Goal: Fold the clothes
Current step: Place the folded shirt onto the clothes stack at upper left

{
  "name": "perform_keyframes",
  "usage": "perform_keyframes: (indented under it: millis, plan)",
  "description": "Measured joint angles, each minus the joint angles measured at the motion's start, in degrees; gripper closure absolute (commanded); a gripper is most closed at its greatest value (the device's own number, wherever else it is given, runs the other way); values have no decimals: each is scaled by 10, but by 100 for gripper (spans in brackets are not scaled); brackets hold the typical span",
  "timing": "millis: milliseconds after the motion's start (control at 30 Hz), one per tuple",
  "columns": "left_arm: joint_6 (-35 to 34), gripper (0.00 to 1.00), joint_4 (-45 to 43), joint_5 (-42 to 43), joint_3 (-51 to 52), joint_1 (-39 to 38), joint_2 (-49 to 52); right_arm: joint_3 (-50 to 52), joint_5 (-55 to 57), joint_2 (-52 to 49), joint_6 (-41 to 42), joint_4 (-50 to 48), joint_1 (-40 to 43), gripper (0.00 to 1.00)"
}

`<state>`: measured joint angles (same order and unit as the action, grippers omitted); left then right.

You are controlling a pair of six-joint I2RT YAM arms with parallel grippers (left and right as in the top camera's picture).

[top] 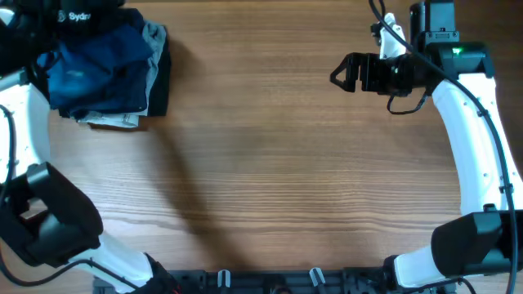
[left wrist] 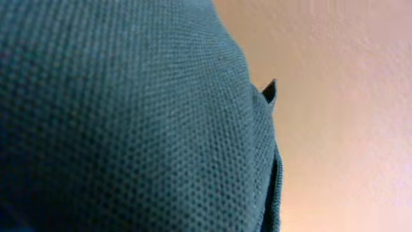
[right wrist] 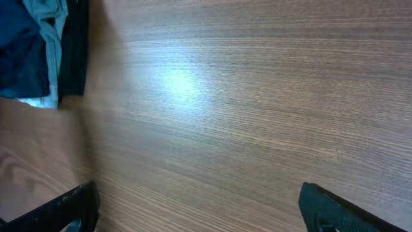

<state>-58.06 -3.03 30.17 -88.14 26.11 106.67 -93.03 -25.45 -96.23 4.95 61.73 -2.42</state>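
Note:
A pile of folded clothes [top: 110, 69] lies at the table's far left, a blue garment on top with grey and black ones under it. It also shows in the right wrist view [right wrist: 35, 51] at the top left. My left arm [top: 57, 20] hangs over the pile's far left part. Its fingers are hidden, and blue knit fabric [left wrist: 129, 116] fills the left wrist view close up. My right gripper [top: 343, 73] is open and empty above bare wood at the far right, well apart from the pile. Its two fingertips [right wrist: 199, 212] stand wide apart.
The wooden table [top: 270, 163] stretches between the pile and the right arm. A black rail with clips [top: 270, 282] runs along the front edge. The left arm's base [top: 49, 220] and the right arm's base [top: 466, 245] stand at the front corners.

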Motion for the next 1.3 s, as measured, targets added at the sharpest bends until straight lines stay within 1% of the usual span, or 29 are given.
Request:
perform_keyframes:
  millis: [67,100,133,167,200,267,300,400,633,733,800,900,933,1067,1167,1200,1267,1300]
  plan:
    - [7,96,29,-19,0,12,0,0,-2,0,2,0,0,0]
    - [11,94,44,-28,0,17,0,0,-3,0,4,0,0,0]
    - [20,81,61,-34,0,22,0,0,-3,0,4,0,0,0]
    - [27,61,75,-41,0,25,0,0,-3,0,6,-1,0,0]
    - [34,44,105,-47,-2,27,-1,0,-5,0,8,0,0,0]
    - [43,21,176,-57,-3,27,-2,0,-11,0,11,0,0,0]
    - [44,13,223,-65,-4,27,-2,0,-15,0,11,-1,0,0]
    - [49,0,294,-79,-4,27,-2,0,-16,0,11,-1,0,0]
    - [50,0,357,-81,-4,31,-12,0,-16,0,11,-1,0,0]
    - [50,0,395,-81,-4,48,-53,0,-16,0,11,-5,0,0]
    - [50,0,426,-81,-6,64,-105,0,-16,0,11,-7,0,0]
    - [60,0,502,-80,-7,77,-153,0,-17,0,10,-14,0,0]
    - [66,0,514,-80,-7,78,-161,0,-18,0,10,-14,0,0]
    - [137,0,594,-65,-7,82,-206,0,-22,0,-42,-41,0,0]
    - [223,0,638,-18,-7,81,-276,1,-43,3,-110,-92,0,0]
    - [263,0,671,-1,-7,76,-313,2,-52,13,-133,-118,-1,0]
    - [322,0,716,12,-7,57,-374,3,-58,44,-156,-169,-2,0]
    - [341,0,732,15,-7,49,-394,3,-57,58,-159,-181,-2,0]
